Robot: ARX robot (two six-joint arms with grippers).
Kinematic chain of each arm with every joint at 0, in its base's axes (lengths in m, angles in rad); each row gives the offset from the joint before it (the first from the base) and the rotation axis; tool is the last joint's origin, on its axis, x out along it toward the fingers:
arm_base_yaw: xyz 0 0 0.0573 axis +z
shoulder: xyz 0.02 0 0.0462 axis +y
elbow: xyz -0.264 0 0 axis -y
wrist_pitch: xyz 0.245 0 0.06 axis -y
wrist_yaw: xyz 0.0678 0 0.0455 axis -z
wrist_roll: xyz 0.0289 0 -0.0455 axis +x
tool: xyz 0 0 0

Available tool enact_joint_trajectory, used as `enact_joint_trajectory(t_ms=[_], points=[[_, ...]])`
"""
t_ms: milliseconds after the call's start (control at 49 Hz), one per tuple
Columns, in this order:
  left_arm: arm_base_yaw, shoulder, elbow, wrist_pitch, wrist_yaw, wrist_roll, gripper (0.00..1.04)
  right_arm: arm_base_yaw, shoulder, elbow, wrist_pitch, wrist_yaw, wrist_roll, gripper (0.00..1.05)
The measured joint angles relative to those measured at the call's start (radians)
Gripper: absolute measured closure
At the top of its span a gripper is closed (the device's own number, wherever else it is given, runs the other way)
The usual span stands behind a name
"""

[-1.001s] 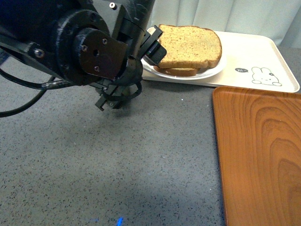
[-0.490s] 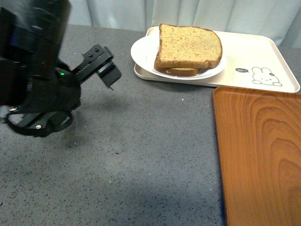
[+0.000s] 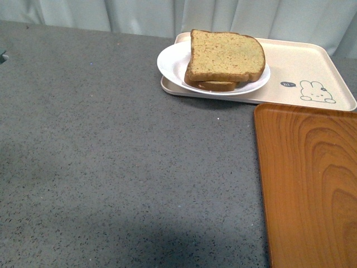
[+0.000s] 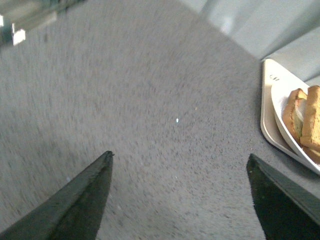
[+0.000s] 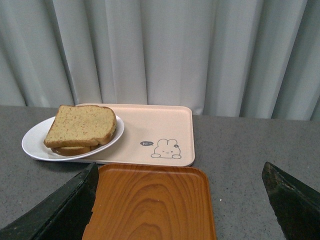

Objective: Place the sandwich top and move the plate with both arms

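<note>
The sandwich top (image 3: 226,56), a tan speckled bread slice, lies on a lower slice on the white plate (image 3: 170,64). The plate rests on the left end of the beige rabbit-print tray (image 3: 312,61). Neither arm shows in the front view. My left gripper (image 4: 180,162) is open and empty over bare grey table, with the plate (image 4: 286,132) and the sandwich's edge (image 4: 312,117) off to one side. My right gripper (image 5: 180,172) is open and empty, back from the trays, with the sandwich top (image 5: 80,125) and plate (image 5: 32,145) far ahead.
An orange-brown wooden tray (image 3: 309,184) lies at the front right, close against the beige tray; it also shows in the right wrist view (image 5: 150,205). Grey speckled table (image 3: 111,162) spreads to the left. A pale curtain (image 5: 165,50) hangs behind.
The left arm has drawn back leftward from beside the plate and left the front view. The sandwich and plate stay in place.
</note>
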Motion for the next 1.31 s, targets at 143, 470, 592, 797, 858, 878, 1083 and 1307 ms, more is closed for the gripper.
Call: enact_joint_trajectory(t_ms=[143, 470, 592, 797, 858, 878, 1083, 1307], points=[[0.004, -0.393, -0.212, 0.097, 0.018, 0.336, 0.52, 0.000, 0.002, 0.000, 0.000, 0.000, 0.000, 0.09], [0.005, -1.164, -0.213, -0.566, 0.017, 0.431, 1.01, 0.000, 0.000, 0.000, 0.000, 0.000, 0.000, 0.09], [0.005, -1.167, -0.213, -0.569, 0.017, 0.435, 1.01, 0.000, 0.000, 0.000, 0.000, 0.000, 0.000, 0.09], [0.005, -1.167, -0.213, -0.569, 0.017, 0.441, 1.01, 0.000, 0.000, 0.000, 0.000, 0.000, 0.000, 0.09], [0.005, -1.167, -0.213, -0.569, 0.017, 0.441, 1.01, 0.000, 0.000, 0.000, 0.000, 0.000, 0.000, 0.09], [0.005, -1.167, -0.213, -0.569, 0.017, 0.441, 1.01, 0.000, 0.000, 0.000, 0.000, 0.000, 0.000, 0.09], [0.005, -1.167, -0.213, -0.569, 0.017, 0.441, 1.01, 0.000, 0.000, 0.000, 0.000, 0.000, 0.000, 0.09], [0.005, -1.167, -0.213, -0.569, 0.017, 0.441, 0.74, 0.000, 0.000, 0.000, 0.000, 0.000, 0.000, 0.09]])
